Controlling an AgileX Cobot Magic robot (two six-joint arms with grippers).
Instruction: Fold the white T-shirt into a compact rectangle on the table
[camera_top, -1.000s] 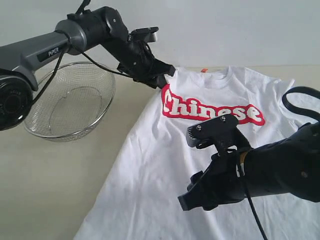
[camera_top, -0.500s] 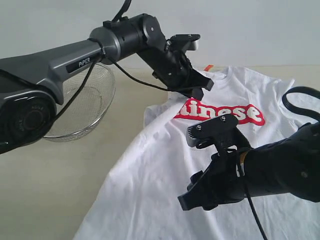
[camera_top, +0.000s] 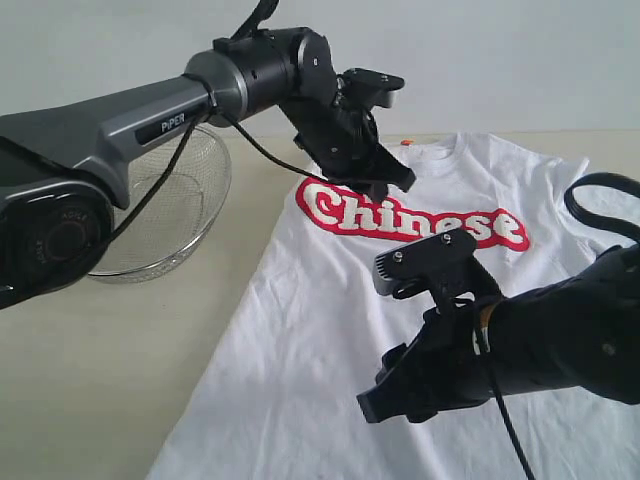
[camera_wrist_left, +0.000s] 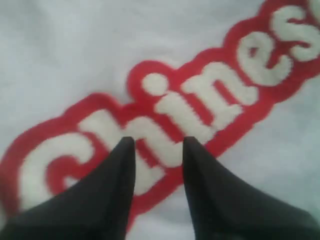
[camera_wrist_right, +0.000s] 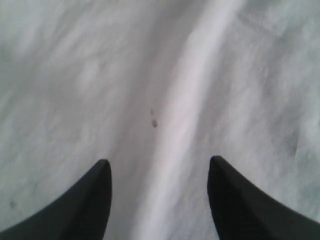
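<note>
Here the left gripper (camera_wrist_left: 155, 141) stands parted over the white T-shirt (camera_top: 320, 330)

The white T-shirt (camera_top: 320, 340) runs off the bottom and right edges of my exterior frame, and my right arm (camera_top: 560, 340) covers its lower right part. My left arm (camera_top: 130, 120) hides part of the wire basket (camera_top: 170, 220) at upper left. The left wrist picture is blurred, and the lettering (camera_wrist_left: 210, 100) is cut off at its edge. I cannot tell whether the left pincer (camera_wrist_left: 155, 142) touches cloth.
</note>
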